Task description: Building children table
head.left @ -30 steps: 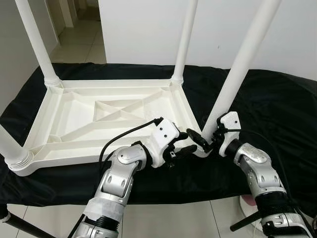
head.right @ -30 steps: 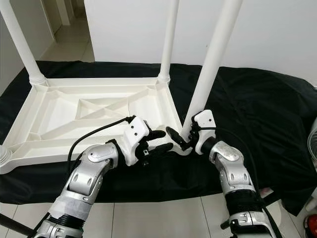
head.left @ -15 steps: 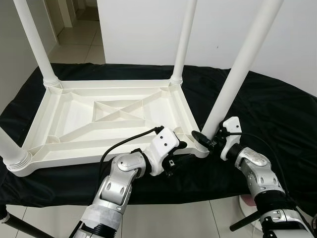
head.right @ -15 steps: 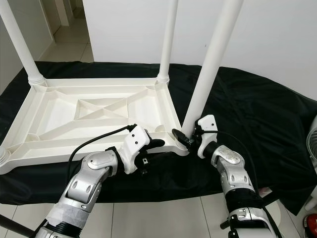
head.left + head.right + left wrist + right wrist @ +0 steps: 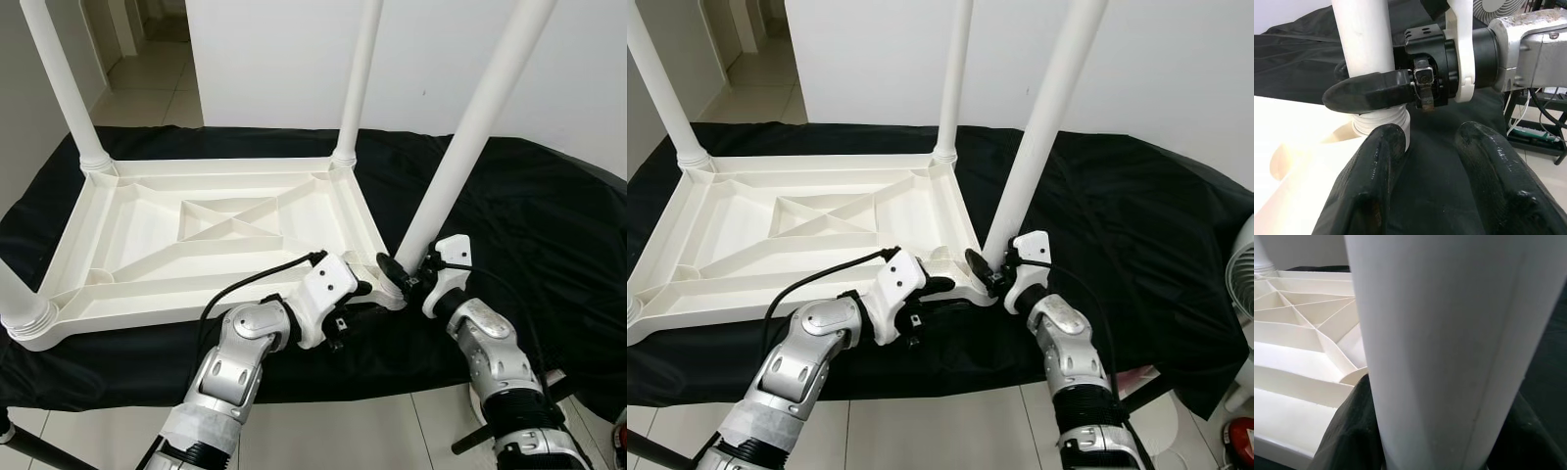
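A white plastic table top (image 5: 196, 302) lies upside down on a black cloth (image 5: 529, 215). Its front right leg (image 5: 460, 147) stands upright in the corner socket. My right gripper (image 5: 400, 279) is shut around the base of that leg. In the left wrist view one right finger (image 5: 1369, 93) lies across the leg (image 5: 1361, 34) just above its threaded foot. In the right wrist view the leg (image 5: 1449, 333) sits close between the fingers. My left gripper (image 5: 358, 304) is open at the table's front rim beside that corner, one finger (image 5: 1378, 161) touching the rim.
Two more legs stand upright at the back corners (image 5: 358, 78) (image 5: 64, 88), and a fourth at the front left corner (image 5: 20, 299). A white wall rises behind. A doorway opens at the back left. A fan (image 5: 1244, 264) stands at the right edge. Tiled floor lies in front.
My left gripper has dropped from beside the leg to the table's front rim. My right gripper has drawn in closer around the leg's base. The camera has shifted slightly.
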